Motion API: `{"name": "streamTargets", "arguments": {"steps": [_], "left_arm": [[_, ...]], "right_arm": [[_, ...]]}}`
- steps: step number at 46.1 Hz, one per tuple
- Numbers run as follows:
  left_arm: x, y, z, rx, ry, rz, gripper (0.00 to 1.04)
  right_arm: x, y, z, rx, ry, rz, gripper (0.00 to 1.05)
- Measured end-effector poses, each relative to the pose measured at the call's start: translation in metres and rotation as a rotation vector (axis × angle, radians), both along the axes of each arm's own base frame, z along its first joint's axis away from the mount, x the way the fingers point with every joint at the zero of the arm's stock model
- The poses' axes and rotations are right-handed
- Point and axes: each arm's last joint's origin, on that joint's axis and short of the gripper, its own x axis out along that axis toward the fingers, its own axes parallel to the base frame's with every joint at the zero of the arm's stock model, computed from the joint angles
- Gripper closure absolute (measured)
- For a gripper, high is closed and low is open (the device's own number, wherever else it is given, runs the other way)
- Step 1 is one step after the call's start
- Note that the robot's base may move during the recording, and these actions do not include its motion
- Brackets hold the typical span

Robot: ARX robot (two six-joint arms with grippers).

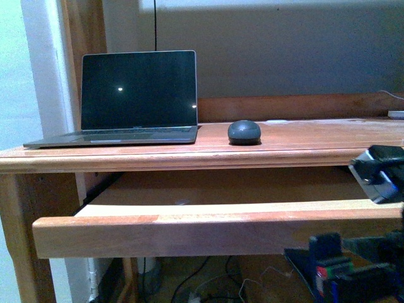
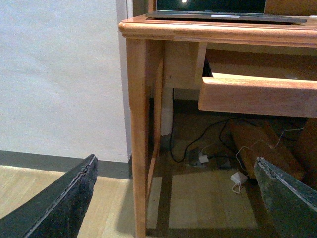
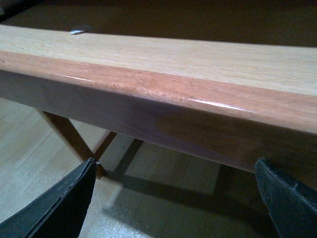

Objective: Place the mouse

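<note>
— Plain grey wall (image 1: 284,57) behind; in front, a polished reddish wood tabletop (image 1: 315,136) with a rounded edge.

— On it?

— Thin grey laptop (image 1: 136,95) to the left, lid upright, screen dark and glossy. Near its right corner but apart from it, the mouse (image 1: 244,132): small, dark, matte, dome-shaped, resting flat on the wood around the middle.

— Below?

— Pulled-out drawer (image 1: 189,230) of the same wood, paler along the top of its front board (glossy enough to catch a streak of light in the right wrist view).

— And the left end effector (image 2: 174,163)?

— Low, facing the square desk leg (image 2: 137,139), above a pale plank floor (image 2: 39,178). Dark, rough-edged fingers (image 2: 64,198) spread wide, nothing between them.

— The right end effector (image 3: 173,163)?

— Close to the drawer's front board, black fingers (image 3: 59,198) likewise wide apart, gripping nothing. Well below the mouse, not touching it.
</note>
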Motion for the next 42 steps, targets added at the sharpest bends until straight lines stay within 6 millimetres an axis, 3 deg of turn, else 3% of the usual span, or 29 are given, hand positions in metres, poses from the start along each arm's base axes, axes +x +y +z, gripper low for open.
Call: {"name": "streamTargets", "arguments": {"steps": [12, 23, 42], "left_arm": [[0.0, 0.0, 0.0, 0.0, 0.0, 0.0, 0.08], [0.0, 0.0, 0.0, 0.0, 0.0, 0.0, 0.08], [0.0, 0.0, 0.0, 0.0, 0.0, 0.0, 0.08]], "right_arm": [[0.04, 0.026, 0.002, -0.016, -0.012, -0.085, 0.07], [0.069, 0.037, 0.006, -0.016, -0.017, -0.161, 0.07], [0.08, 0.041, 0.011, 0.033, 0.011, -0.242, 0.07]]}}
